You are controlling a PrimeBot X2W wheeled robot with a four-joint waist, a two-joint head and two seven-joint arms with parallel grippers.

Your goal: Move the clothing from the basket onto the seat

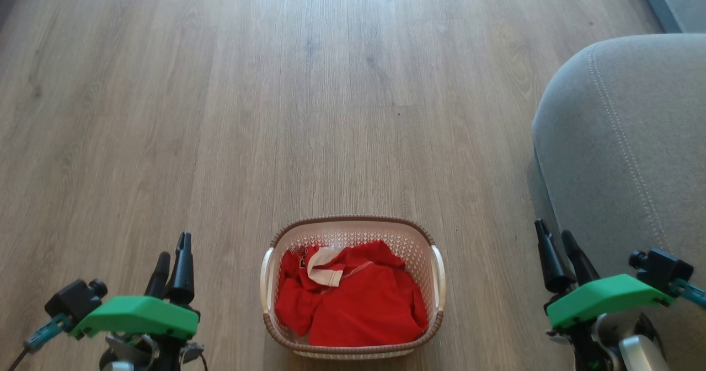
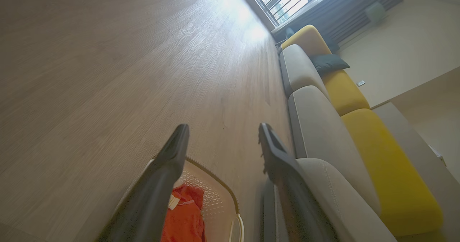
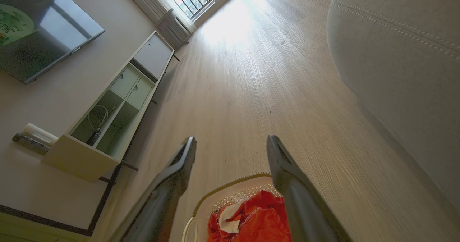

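The red clothing (image 1: 353, 299) lies bunched in the basket (image 1: 411, 233), a white collar showing near its top left. The cream basket with a brown rim stands on the wood floor, low in the middle of the head view. The grey seat (image 1: 629, 139) bulges in at the right, a stitched seam across it. My left gripper (image 1: 172, 255) hangs open left of the basket, and my right gripper (image 1: 554, 237) hangs open to its right, in front of the seat. Both are empty. The clothing (image 2: 183, 217) and seat (image 2: 323, 127) appear in the left wrist view, and the basket (image 3: 230, 191) in the right wrist view.
Wood floor (image 1: 276, 84) stretches ahead of the basket. In the left wrist view a yellow sofa back (image 2: 388, 170) with a dark cushion (image 2: 329, 62) runs behind the grey seats. In the right wrist view a low cabinet (image 3: 115, 116) and a television (image 3: 39, 30) stand against the wall.
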